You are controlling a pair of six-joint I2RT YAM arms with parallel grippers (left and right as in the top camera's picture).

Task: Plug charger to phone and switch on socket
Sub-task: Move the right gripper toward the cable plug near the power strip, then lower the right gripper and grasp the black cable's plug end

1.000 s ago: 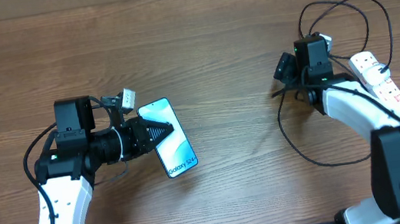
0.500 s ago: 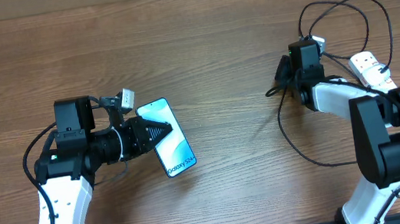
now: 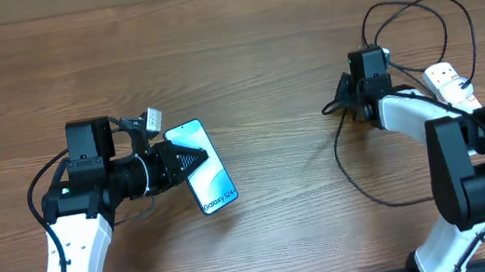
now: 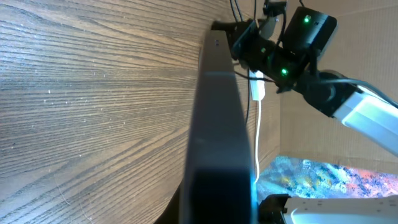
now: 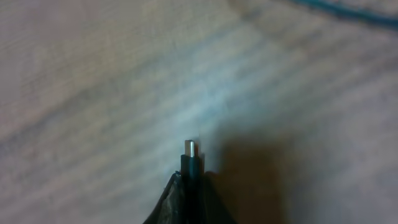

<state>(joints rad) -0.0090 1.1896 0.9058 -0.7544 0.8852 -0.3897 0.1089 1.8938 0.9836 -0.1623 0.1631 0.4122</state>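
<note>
Now, with my left gripper [image 3: 188, 161] pinching the phone [image 3: 216, 188] left of centre and my right gripper [image 3: 339, 103] clamped on the plug tip of the charger [image 5: 190, 160], well apart near the socket [image 3: 456, 92], I should carry the tip up and across and square it to the phone's port before pushing.

Brown wood-grain table [image 3: 241, 52] under even light

We are gripping the phone [image 3: 213, 179] with our left gripper [image 3: 189, 160]; well to the phone's right, our right gripper [image 3: 331, 108] is holding the charger [image 3: 337, 150].
</note>
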